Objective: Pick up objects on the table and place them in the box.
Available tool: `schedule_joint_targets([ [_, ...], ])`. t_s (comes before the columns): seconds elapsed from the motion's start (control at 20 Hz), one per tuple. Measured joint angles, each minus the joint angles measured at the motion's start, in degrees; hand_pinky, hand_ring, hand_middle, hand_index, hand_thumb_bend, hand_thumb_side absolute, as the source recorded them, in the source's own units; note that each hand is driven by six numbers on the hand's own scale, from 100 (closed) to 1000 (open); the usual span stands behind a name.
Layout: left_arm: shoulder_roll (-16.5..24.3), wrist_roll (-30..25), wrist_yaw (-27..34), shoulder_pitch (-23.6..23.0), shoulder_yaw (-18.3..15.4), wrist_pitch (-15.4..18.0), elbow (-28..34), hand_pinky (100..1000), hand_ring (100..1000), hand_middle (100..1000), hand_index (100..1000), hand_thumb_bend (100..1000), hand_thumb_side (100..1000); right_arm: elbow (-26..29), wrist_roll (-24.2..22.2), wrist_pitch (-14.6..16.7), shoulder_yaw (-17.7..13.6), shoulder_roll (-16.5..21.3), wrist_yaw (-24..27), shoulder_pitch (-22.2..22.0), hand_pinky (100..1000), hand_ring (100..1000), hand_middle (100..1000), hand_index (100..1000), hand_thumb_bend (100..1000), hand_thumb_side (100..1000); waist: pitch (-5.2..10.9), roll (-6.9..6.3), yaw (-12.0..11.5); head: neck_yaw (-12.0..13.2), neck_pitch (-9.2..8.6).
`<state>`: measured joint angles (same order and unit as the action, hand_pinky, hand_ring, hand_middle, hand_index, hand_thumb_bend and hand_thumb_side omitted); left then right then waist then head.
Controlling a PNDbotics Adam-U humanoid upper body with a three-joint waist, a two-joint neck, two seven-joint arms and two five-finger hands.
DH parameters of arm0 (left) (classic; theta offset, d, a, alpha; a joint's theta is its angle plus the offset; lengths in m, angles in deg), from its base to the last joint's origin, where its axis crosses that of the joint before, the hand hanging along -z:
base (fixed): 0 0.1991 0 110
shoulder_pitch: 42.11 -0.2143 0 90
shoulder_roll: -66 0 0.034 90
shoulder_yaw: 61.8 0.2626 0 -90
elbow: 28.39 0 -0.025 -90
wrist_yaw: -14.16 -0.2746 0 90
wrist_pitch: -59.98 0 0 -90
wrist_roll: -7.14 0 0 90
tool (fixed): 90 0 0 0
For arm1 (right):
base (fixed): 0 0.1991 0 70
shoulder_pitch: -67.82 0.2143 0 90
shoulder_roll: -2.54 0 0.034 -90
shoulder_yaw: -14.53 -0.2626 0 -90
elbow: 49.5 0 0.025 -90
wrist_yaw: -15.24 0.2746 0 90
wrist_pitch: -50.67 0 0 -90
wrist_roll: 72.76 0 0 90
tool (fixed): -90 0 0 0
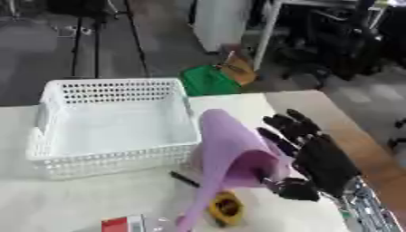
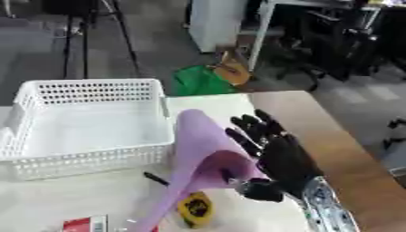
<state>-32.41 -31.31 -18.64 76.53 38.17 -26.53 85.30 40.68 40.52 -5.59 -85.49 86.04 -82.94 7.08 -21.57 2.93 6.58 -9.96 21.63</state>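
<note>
Nearest us, at the bottom edge of the table (image 1: 47, 199), we are seeing a small red-and-white packet (image 1: 123, 224), flat and boxy, only partly in view. Just right of it we are noting a yellow, rounded object (image 1: 227, 208) with a dark centre, lying partly under the purple watering can's lower tip. We are logging the purple watering can as smooth, stiff and hollow, narrowing into a long spout and rising off the pale tabletop. Our right hand (image 1: 321, 163), black and glossy, is touching that can at its right edge: the thumb is reaching into the can's opening while the fingers are standing spread and mostly straight behind it. A slim black stick-like item (image 1: 184, 179) is lying beside the can's left edge. Left of the can we are recording the white plastic basket (image 1: 111, 163), rectangular, with perforated walls. Its near right corner is sitting just beside the can.
</note>
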Motion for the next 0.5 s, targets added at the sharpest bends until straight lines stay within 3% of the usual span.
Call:
schedule_joint_targets([
  [0.5, 0.0, -0.1, 0.0, 0.1, 0.0, 0.0, 0.0, 708, 557, 481, 728, 100, 966, -0.2, 0.8, -0.9, 0.2, -0.4, -1.0, 0.7, 912, 852, 872, 903, 307, 818, 0.0, -0.09, -0.2, -0.3, 0.0],
])
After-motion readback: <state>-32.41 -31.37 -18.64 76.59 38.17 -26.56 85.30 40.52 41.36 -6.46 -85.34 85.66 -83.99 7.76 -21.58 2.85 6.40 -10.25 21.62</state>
